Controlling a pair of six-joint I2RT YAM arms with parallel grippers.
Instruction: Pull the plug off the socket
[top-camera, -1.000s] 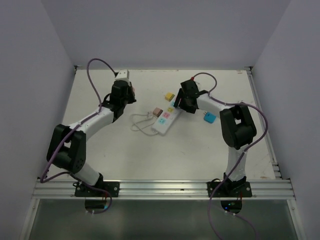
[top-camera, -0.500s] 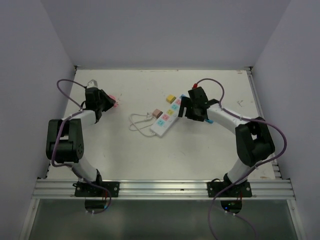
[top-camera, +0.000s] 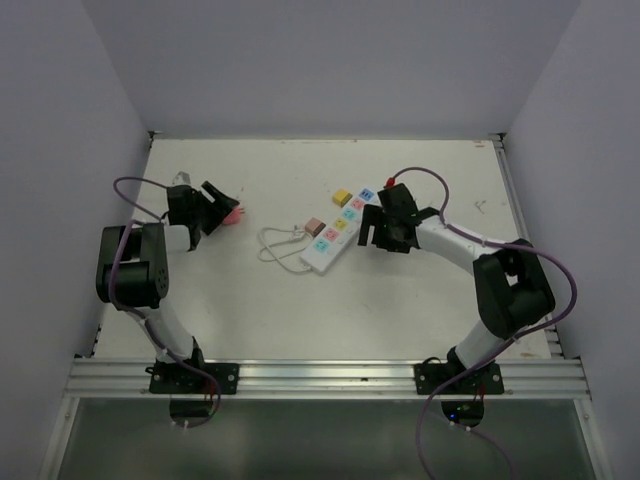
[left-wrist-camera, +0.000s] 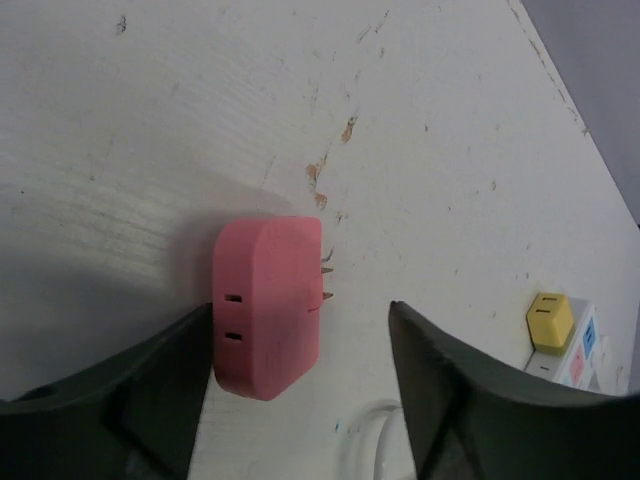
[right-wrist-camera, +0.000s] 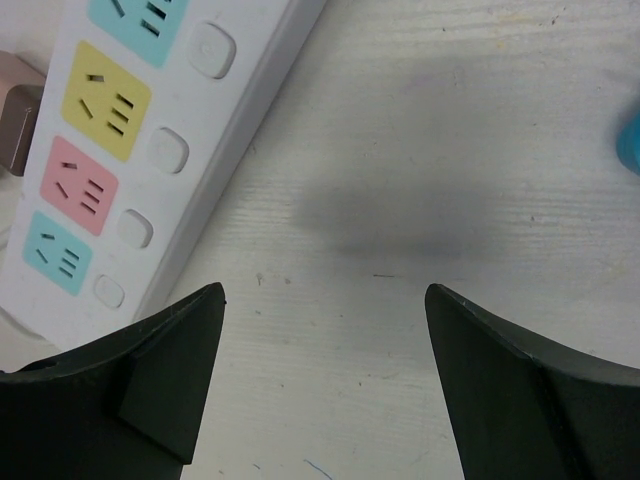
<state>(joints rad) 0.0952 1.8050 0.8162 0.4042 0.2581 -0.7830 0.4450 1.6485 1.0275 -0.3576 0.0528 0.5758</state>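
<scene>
The pink plug lies on the table at the far left, its prongs bare and well apart from the socket. My left gripper is open around it; the left finger touches it and the right finger stands clear. From above, the plug sits just off that gripper. The socket, a white strip with coloured outlet faces, lies mid-table. My right gripper is open over bare table just right of the socket, holding nothing; from above that gripper is beside the strip.
A yellow plug sits at the socket's far end and a brown plug against its left side. The white cord loops left of the strip. A blue object shows at the right wrist view's edge.
My left arm swung left, away from the strip, with the pink plug, then its jaws opened and left the plug on the table. My right gripper drew back off the strip.
</scene>
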